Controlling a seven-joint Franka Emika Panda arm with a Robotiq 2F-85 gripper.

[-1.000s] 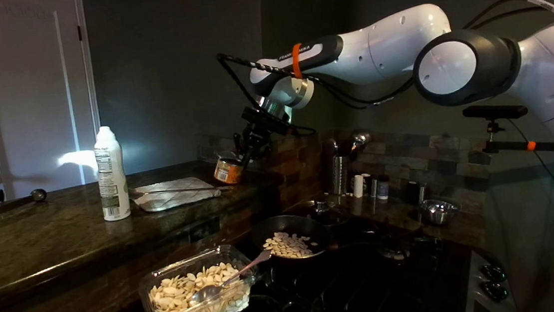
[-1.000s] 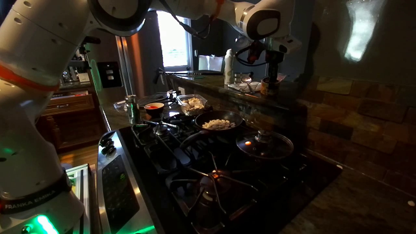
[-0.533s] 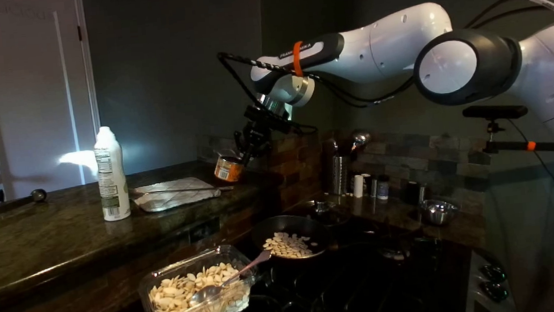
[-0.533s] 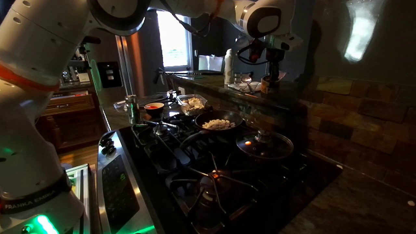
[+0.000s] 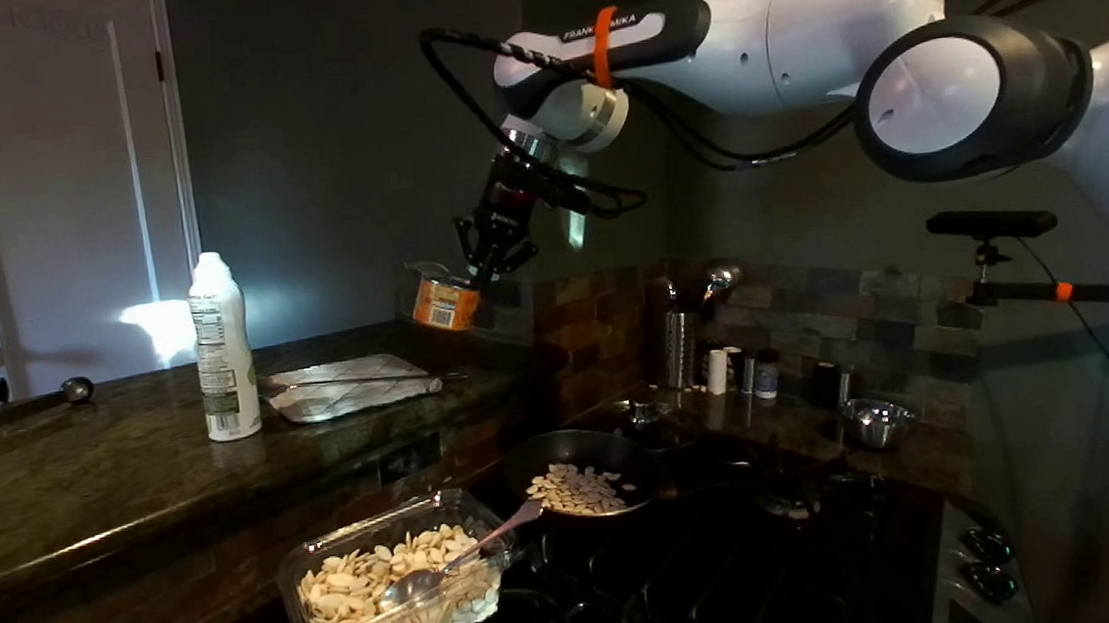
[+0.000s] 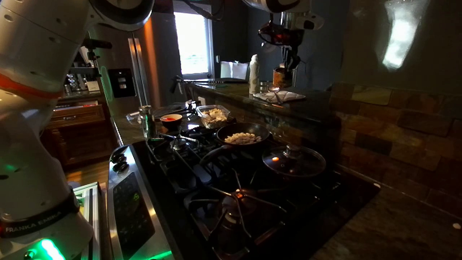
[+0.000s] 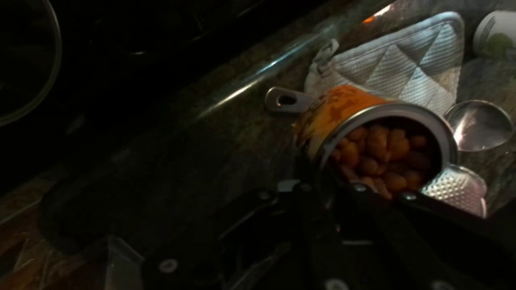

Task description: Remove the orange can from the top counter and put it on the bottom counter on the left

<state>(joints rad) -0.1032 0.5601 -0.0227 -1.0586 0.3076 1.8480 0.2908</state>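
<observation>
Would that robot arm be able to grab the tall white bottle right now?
Probably not yet: its gripper seems shut on the orange can, so it would likely have to put that down first. The bottle itself stands uncovered on the top counter.

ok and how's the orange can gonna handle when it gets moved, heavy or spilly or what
Probably fairly heavy for its size: the wrist view shows the orange can holding many round pieces. With its top open, some could spill if it tips. The jaws appear to grip it near one side of the rim, so it may twist or swing.
</observation>
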